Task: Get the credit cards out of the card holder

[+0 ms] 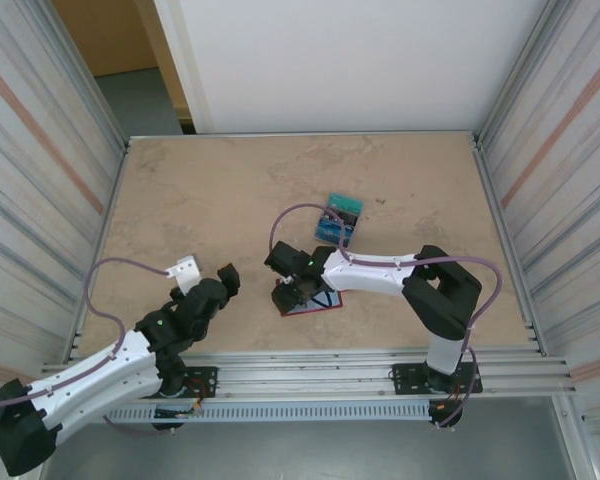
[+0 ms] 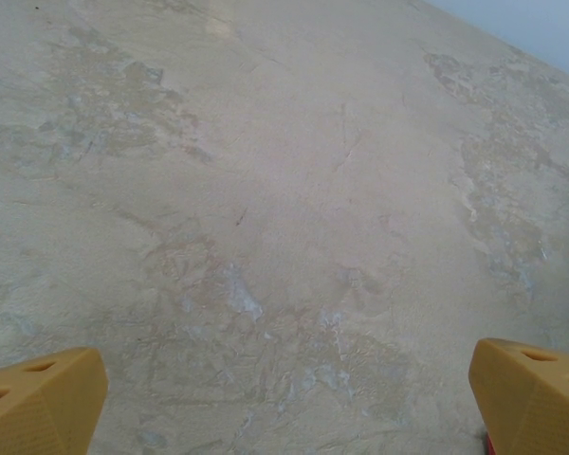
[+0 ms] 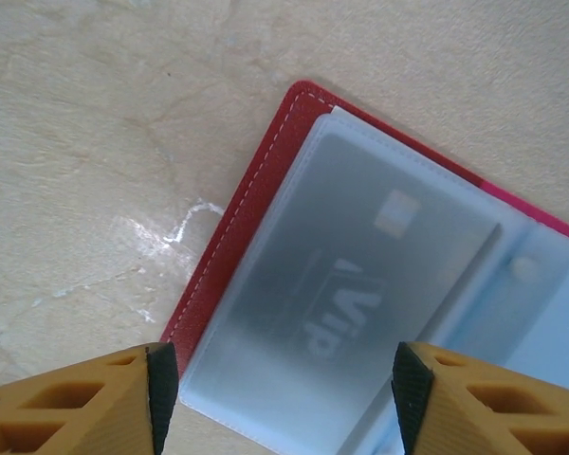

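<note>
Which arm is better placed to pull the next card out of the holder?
Right. The right tool hovers over the open card holder, fingers apart astride a sleeved card. The left tool hangs open above the table, off to the side.

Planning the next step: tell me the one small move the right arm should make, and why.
Probably lower the right jaws onto the card and pinch its edge: they stand apart above the open wallet, and the card sits inside its clear sleeve, not yet pulled out.

card holder (image 1: 321, 307) mostly under the right hand (image 1: 298, 293)
</note>
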Robot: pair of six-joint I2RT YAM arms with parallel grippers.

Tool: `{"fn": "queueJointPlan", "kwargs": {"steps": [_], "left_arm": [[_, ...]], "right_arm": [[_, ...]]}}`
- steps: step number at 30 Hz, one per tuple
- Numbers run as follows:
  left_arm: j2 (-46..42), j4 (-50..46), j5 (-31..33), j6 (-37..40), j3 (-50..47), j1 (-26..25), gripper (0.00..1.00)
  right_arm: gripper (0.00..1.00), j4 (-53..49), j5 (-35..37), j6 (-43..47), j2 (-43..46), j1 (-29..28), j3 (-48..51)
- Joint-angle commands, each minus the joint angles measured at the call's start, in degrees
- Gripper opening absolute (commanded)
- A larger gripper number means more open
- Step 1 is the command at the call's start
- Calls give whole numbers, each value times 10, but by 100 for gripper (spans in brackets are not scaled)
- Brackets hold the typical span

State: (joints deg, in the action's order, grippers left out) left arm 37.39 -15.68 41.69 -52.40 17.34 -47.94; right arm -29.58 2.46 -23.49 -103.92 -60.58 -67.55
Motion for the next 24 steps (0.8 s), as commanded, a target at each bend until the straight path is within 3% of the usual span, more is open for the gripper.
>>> {"fn": "queueJointPlan", "kwargs": {"steps": [1,16,24], "left_arm": [[3,-4,6,-9,0,7,99],[6,-11,-8,-6,8,11,99],[6,-14,-17,-2,12,11,99]], "right_arm": [[63,-25,25,5,-15,-7,-20],[64,-6,30,-4,-32,-8,7],[70,3,25,-3,-38,-14,17]]}}
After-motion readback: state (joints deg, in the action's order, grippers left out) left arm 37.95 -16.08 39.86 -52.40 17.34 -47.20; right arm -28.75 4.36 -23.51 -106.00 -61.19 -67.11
